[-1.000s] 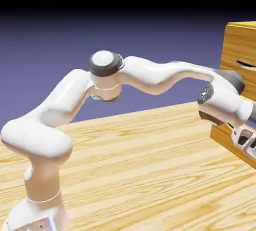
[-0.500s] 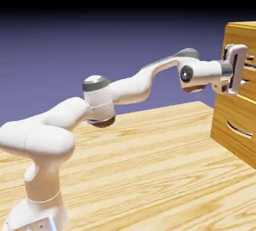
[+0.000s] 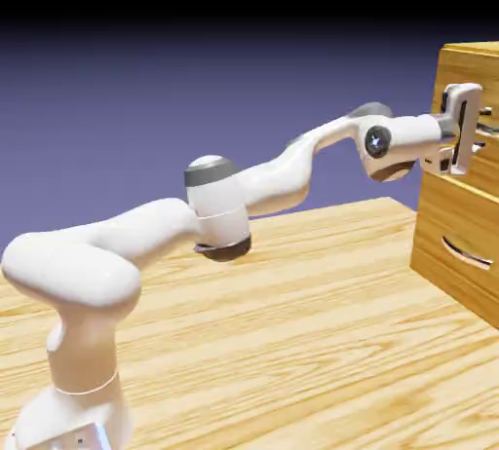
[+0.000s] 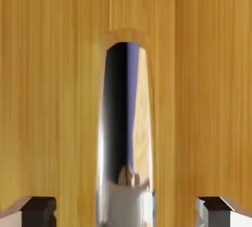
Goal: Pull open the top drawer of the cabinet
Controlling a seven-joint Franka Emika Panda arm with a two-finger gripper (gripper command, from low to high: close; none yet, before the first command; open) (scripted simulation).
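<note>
White two-finger end effector (image 3: 474, 131) at the honey wood-grain top drawer (image 3: 466, 107). Fingers spread wide, straddling its curved silver bar handle (image 4: 126, 137) without contact.

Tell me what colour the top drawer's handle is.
Shiny silver, mirror-like; the handle shows best in the hand view, against the top drawer.

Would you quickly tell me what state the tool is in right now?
Tool: open, fingertips wide apart either side of the top drawer's handle, not yet shut on it.
</note>
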